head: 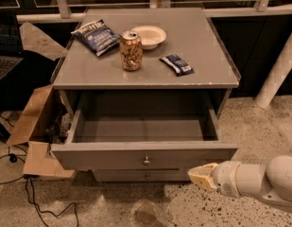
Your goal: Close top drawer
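Starting left: cardboard flaps (32, 122) on the floor beside the cabinet. On the cabinet top (207, 46): chip bag (96, 36), can (131, 51), bowl (148, 36), wrapped bar (176, 64). Top drawer (112, 157) stands pulled out. Gripper (202, 175) sits low right, just under the drawer front's right end; it is shut, contact cannot be told.

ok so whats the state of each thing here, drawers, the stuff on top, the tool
top drawer, open, pulled far out, looks empty
lower drawer, shut
soda can, upright
bowl, upright, looks empty
chip bag, lying flat
snack bar, lying flat
cardboard box, flaps open
tool, low, just below the top drawer's right front corner
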Available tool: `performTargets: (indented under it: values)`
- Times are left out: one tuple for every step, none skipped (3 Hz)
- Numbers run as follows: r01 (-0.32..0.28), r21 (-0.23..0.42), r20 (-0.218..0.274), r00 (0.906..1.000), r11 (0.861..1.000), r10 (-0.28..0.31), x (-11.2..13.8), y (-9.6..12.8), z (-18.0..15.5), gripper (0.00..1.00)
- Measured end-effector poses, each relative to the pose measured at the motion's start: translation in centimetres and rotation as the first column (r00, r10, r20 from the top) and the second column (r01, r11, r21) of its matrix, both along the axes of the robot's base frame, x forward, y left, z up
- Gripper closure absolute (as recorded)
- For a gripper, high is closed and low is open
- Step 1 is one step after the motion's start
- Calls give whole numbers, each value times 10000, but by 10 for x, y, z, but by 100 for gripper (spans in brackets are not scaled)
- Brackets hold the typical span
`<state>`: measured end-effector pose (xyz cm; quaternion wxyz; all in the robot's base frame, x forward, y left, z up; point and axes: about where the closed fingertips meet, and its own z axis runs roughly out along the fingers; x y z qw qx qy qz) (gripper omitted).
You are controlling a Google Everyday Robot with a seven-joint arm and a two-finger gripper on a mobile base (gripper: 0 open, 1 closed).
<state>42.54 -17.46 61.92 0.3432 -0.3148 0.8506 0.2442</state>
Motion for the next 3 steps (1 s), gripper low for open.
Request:
performTargets:
  values:
    - [-84, 307, 135, 9999, 9995, 80, 33, 0, -29, 100]
    - [-289, 353, 336, 9991, 9990, 277, 60, 2, -39, 100]
    - [-301, 195, 613, 9977, 9994, 289, 86, 0, -42, 100]
